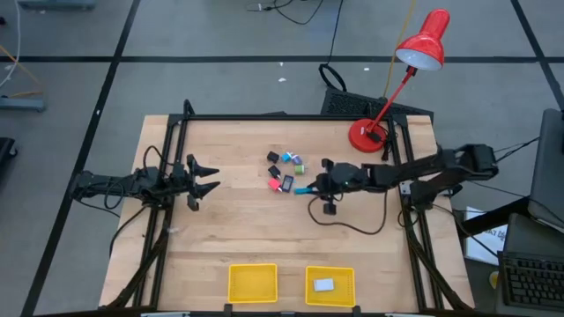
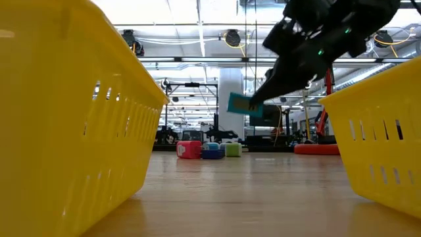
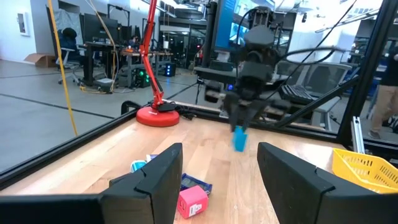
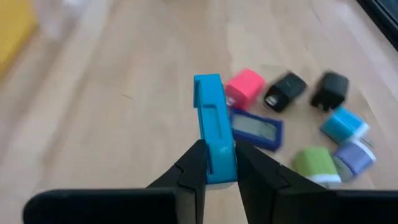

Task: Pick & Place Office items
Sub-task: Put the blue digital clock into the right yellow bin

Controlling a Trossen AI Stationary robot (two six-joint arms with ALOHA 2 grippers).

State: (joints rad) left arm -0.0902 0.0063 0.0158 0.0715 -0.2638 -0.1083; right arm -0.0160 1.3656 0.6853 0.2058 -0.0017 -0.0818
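Several small office items [image 1: 285, 170] lie in a cluster at the table's middle: pink [image 4: 244, 87], black [image 4: 285, 91], dark blue and flat [image 4: 257, 129], light blue [image 4: 344, 125], green [image 4: 314, 163]. My right gripper [image 1: 310, 187] is shut on a flat teal-blue item [image 4: 213, 132], just right of the cluster and above the table. My left gripper [image 3: 219, 177] stands open at the table's left side, holding nothing. My right gripper pinches the near end [image 4: 219, 167] of the flat teal-blue item between its two fingers, the item standing on edge in the gap. The fingers slant down from the table's right side. The item sticks out ahead of the fingertips [image 2: 242, 105], lifted clear of the table.
Two yellow trays stand at the near edge, the left one [image 1: 253, 282] bare, the right one [image 1: 330, 283] with a small white thing inside. A red desk lamp [image 1: 368, 134] stands at the far right. A black cable [image 1: 352, 227] loops on the wood below the right arm.
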